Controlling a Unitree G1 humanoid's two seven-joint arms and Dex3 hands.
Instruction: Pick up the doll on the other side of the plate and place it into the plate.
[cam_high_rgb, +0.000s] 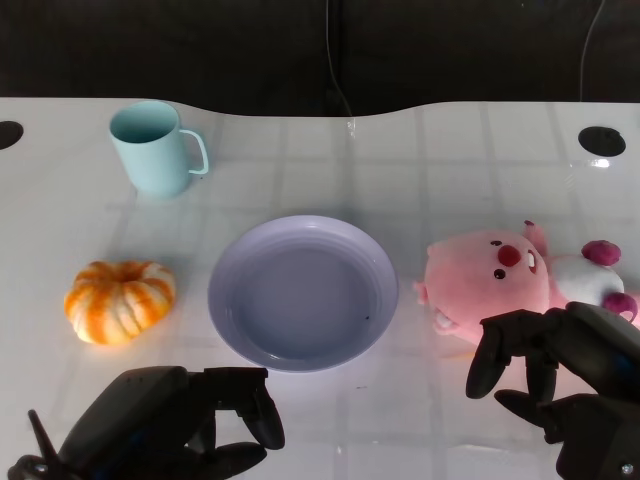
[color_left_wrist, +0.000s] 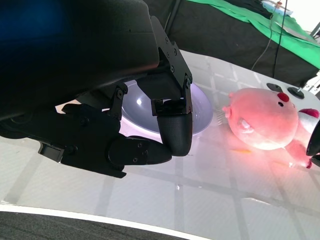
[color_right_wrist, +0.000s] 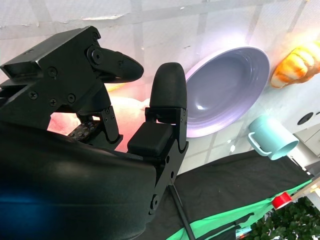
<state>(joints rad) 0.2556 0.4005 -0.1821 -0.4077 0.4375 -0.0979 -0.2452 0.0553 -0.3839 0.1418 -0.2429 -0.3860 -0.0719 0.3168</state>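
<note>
Pink and plush, the round-headed doll (cam_high_rgb: 500, 280) is lying on the white bench (cam_high_rgb: 420, 160), just right of the shallow lavender plate (cam_high_rgb: 303, 292); I am seeing my right hand (cam_high_rgb: 560, 375) hovering near it, fingers apart, holding nothing. The left wrist view is showing my left hand (color_left_wrist: 125, 135) curled in, empty. The right wrist view is showing the doll behind my fingers (color_right_wrist: 167, 87).

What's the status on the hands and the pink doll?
Left robot hand curled, empty. Right robot hand open beside pink plush pig doll. Round lavender plate empty. Nothing blocking.
</note>
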